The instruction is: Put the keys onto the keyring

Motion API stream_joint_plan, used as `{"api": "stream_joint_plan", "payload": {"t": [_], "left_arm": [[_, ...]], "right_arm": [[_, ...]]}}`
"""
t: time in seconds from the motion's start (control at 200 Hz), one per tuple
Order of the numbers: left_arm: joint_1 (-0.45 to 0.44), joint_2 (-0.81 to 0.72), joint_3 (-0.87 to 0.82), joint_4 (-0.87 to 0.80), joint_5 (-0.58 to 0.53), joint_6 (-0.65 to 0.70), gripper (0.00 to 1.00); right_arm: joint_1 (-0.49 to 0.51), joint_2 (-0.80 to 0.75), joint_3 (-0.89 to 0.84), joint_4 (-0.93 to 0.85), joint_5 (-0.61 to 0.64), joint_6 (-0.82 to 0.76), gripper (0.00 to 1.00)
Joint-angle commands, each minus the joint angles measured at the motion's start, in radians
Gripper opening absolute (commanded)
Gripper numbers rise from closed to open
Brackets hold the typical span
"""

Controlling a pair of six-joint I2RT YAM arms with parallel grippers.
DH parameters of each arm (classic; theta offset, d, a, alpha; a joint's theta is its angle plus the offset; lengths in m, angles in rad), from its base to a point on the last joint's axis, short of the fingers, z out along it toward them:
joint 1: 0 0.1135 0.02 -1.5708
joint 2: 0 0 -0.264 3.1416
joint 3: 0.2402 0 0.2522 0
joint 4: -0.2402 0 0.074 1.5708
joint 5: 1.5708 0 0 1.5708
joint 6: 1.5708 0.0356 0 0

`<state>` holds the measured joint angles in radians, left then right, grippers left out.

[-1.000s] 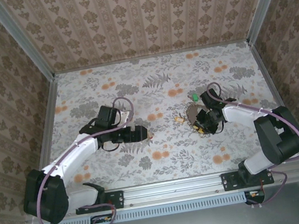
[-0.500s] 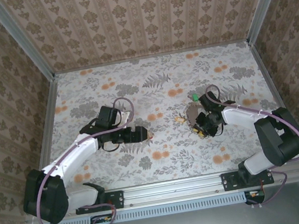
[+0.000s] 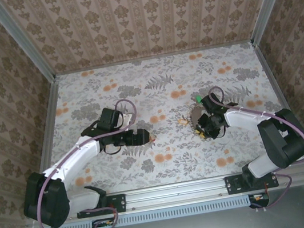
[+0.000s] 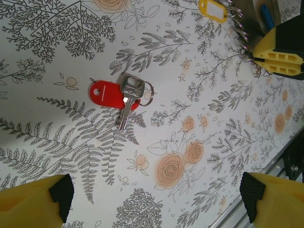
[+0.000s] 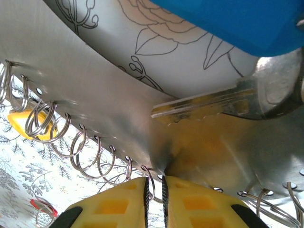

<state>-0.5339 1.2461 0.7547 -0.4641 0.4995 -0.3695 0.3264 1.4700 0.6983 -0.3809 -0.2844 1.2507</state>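
With the right gripper [image 5: 155,199] part open at the rim of the keyring [image 5: 95,109], right of centre on the table [image 3: 135,82], I'd hold it steady and lower the left gripper [image 4: 156,197], fingers spread wide, squarely over the red-tagged key [image 4: 128,97] beneath it.

The table [image 3: 153,85] wears a cloth of grey ferns and orange roses. In the left wrist view a silver key [image 4: 127,102] with a red tag [image 4: 105,93] lies flat left of centre. A yellow tag [image 4: 212,9] lies at the top edge beside the keyring [image 4: 239,27]. From above, a green tag [image 3: 197,100] lies right of centre.
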Motion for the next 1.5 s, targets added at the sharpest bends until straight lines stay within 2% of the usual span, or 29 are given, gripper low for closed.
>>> {"api": "stream_joint_plan", "payload": {"t": [0.0,0.225,0.54,0.82,1.495], "left_arm": [[-0.009,0.000,0.015,-0.015,-0.007,0.026,0.94],[-0.009,0.006,0.012,-0.012,-0.015,0.033,0.94],[-0.011,0.020,0.019,-0.013,-0.007,0.051,0.94],[-0.014,0.029,0.015,-0.005,-0.006,0.045,0.93],[-0.023,0.058,0.034,-0.004,-0.011,0.053,0.93]], "right_arm": [[0.008,-0.032,0.031,-0.033,0.025,0.092,0.18],[0.013,-0.048,0.017,-0.016,0.042,0.212,0.19],[0.027,-0.057,0.005,-0.023,0.075,0.233,0.24],[0.054,-0.047,-0.011,0.010,0.096,0.270,0.21],[0.062,-0.045,-0.040,0.046,0.119,0.289,0.22]]}}
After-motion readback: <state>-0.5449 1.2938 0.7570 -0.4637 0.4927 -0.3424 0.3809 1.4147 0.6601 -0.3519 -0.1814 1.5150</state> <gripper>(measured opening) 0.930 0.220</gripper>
